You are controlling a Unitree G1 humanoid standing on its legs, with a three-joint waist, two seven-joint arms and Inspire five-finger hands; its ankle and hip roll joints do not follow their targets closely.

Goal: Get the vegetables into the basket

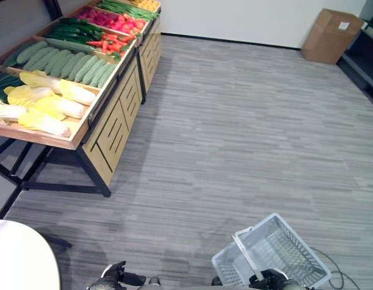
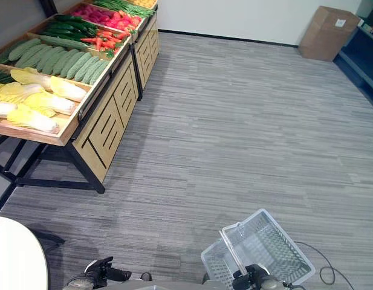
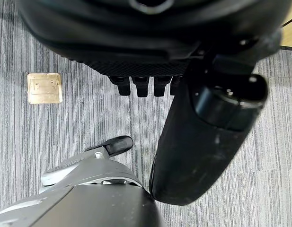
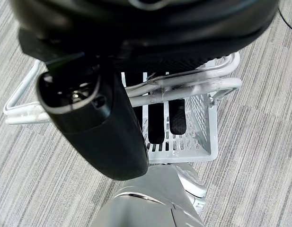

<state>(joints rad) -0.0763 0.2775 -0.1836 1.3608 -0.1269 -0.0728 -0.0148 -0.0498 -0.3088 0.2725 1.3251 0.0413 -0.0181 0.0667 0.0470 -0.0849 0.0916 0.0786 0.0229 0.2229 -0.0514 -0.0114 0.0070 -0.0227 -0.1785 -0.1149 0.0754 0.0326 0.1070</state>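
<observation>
Right hand [image 4: 136,80]: fingers [image 4: 176,116] curled round handle of pale grey plastic basket [image 1: 283,244], basket hanging just below them. Left hand [image 3: 146,61]: fingers [image 3: 141,86] open, nothing held. Vegetables, pale yellow-white cabbages [image 1: 44,99] nearest and long green cucumbers [image 1: 71,63] behind, lying in slatted wooden display stand [image 1: 110,130], well apart, ahead and leftward. Free left hand on nearer side; approach needed first.

A pale grey plastic basket [image 1: 277,251] sits well apart from the vegetable stand [image 1: 71,78].
</observation>
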